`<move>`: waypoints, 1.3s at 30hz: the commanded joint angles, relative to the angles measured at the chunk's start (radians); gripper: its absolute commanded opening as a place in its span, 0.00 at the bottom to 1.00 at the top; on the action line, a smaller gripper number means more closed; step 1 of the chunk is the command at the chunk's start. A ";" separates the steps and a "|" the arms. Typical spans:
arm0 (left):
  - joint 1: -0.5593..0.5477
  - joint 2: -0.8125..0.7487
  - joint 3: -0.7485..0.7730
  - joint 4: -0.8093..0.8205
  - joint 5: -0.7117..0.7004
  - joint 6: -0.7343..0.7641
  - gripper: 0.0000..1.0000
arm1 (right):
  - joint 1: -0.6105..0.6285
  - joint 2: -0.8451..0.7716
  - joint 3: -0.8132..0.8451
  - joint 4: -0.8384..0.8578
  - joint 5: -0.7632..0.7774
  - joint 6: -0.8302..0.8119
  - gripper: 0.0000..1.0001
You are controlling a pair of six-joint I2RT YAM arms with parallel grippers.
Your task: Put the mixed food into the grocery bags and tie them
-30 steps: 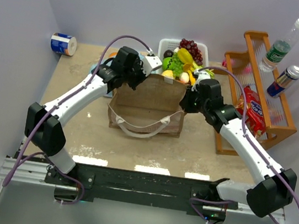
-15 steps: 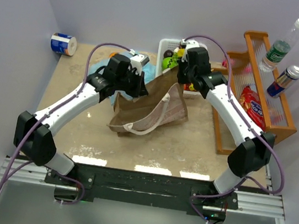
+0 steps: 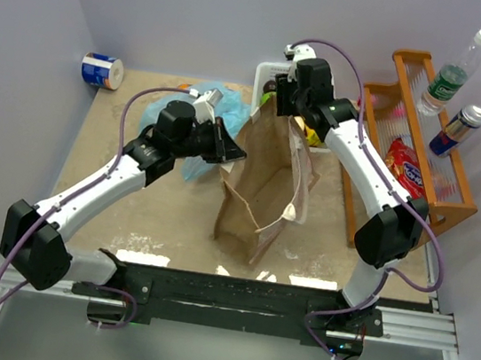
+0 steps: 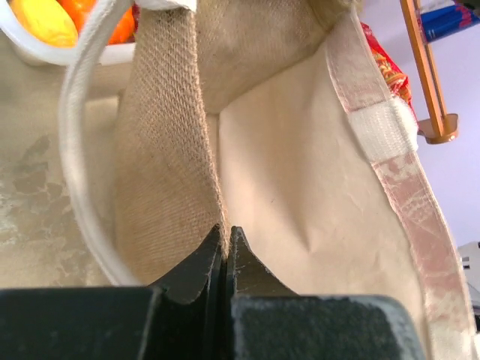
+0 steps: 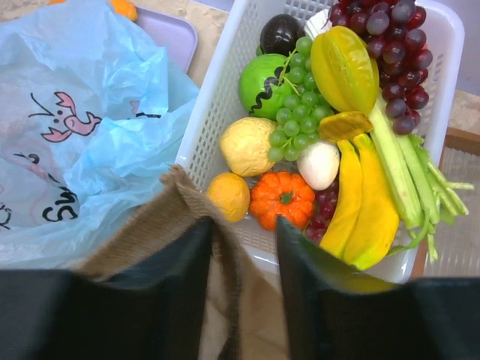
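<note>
Two pincers are at one brown bag (image 3: 262,183). The left pincer (image 4: 226,229) is squeezed tight on the bag's side wall, with the rough cloth pinched flat between its tips. A white handle (image 4: 75,150) curves just past those tips. The right pincer (image 5: 241,225) has the bag's top rim between its two fingers and is opening to let go of that corner, while the bag stands tall and leans on the table (image 3: 173,215). Right past the right pincer's tips sits the white basket (image 5: 214,97). The toy food (image 5: 296,97) is in it: grapes, a banana, a little orange pumpkin (image 5: 281,199). The blue bag (image 5: 90,127) lies crumpled beside the basket, off to that pincer's side, toward the left pincer.
</note>
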 commanded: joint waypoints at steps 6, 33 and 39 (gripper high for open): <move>0.007 0.084 0.050 0.059 -0.057 0.136 0.00 | -0.006 -0.224 -0.039 -0.099 -0.019 0.049 0.84; 0.005 0.126 0.065 -0.022 -0.066 0.469 0.00 | -0.664 -0.751 -0.448 -0.144 0.173 0.164 0.98; 0.005 0.138 0.068 -0.027 -0.069 0.483 0.00 | -0.744 -0.725 -0.506 -0.014 0.099 0.158 0.93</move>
